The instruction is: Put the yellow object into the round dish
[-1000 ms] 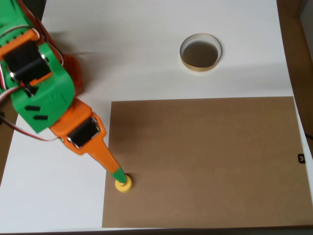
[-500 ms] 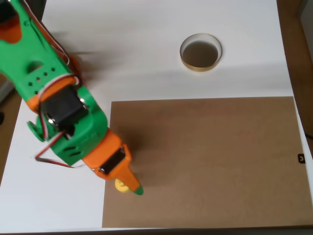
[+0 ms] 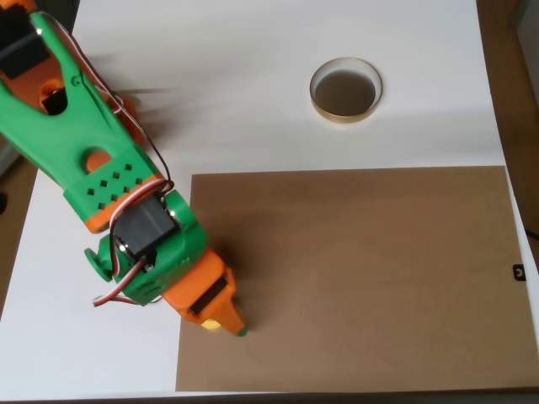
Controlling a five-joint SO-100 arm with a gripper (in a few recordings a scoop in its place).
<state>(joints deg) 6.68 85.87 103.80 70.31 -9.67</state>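
- Over the brown mat's (image 3: 362, 278) left edge, the gripper (image 3: 229, 324) covers the yellow object (image 3: 208, 325) (just a sliver shows); jaw state: cannot tell.
- Dish (image 3: 345, 90) sits well apart on the white table (image 3: 253, 101).

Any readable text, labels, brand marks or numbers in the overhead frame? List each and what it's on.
None readable.
The small black mark at the right edge beside the brown board: too small to read.
The arm carries only diamond-shaped cutouts, no lettering.
The round dish and the white table carry no print.
The yellow object shows as a sliver under the gripper; no marking visible.
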